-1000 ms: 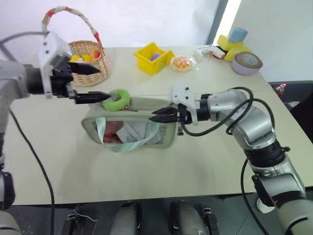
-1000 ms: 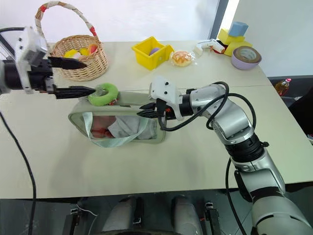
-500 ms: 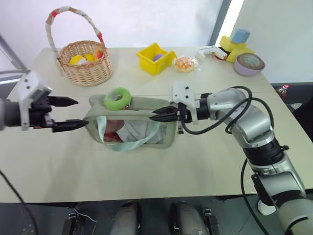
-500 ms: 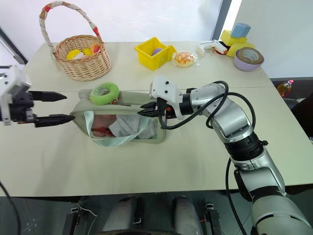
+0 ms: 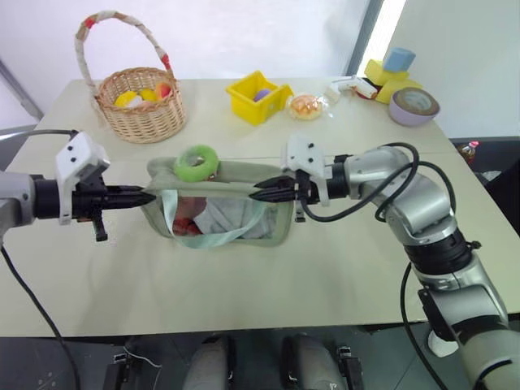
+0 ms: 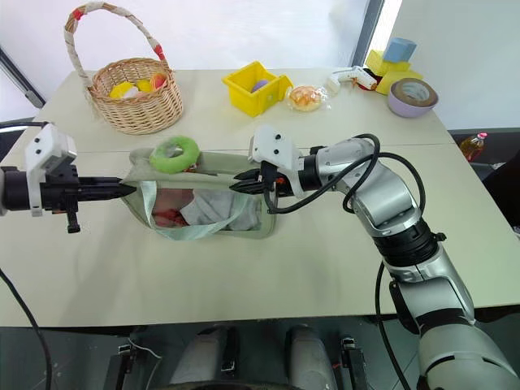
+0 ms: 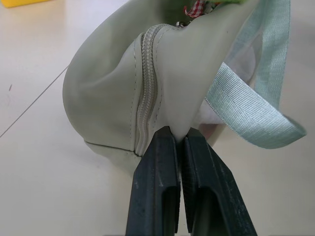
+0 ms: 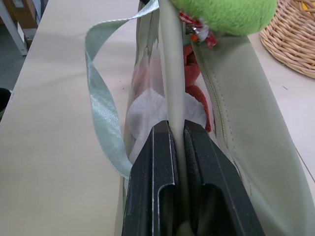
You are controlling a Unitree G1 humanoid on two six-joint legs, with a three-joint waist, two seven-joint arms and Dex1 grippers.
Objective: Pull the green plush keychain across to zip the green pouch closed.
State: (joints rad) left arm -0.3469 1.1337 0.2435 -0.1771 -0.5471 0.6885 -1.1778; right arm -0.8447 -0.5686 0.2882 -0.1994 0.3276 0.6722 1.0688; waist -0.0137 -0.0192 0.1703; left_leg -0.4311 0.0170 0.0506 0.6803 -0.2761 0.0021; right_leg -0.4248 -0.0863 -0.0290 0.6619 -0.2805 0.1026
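Lighting: bright, even, diffuse daylight. Source: white, washed-out window area along the top of both eye views, strongest at upper centre-right. Shadows: soft and faint on the worktop (image 5: 244,276). Glare: mild sheen on the pale surface. Focus: eye views sharp; wrist views slightly soft at far background edges.

A pale sage-green boxy fabric pouch (image 5: 219,207) with a clear front panel shows red and grey-white contents, and a mint-green woven strap (image 5: 213,236) hangs from it. On its top sits a bright lime-green fuzzy ring keychain (image 5: 196,162), with a scrap of red-and-white check at its clip. The bench (image 5: 260,276) is plain cream. The two-fingered claws, left (image 5: 145,197) and right (image 5: 257,195), are black on white housings. A tan wicker basket (image 5: 145,114) has a handle wrapped in cream, red and tan, with yellow and orange things inside. A yellow plastic bin (image 5: 257,96) holds something purple.
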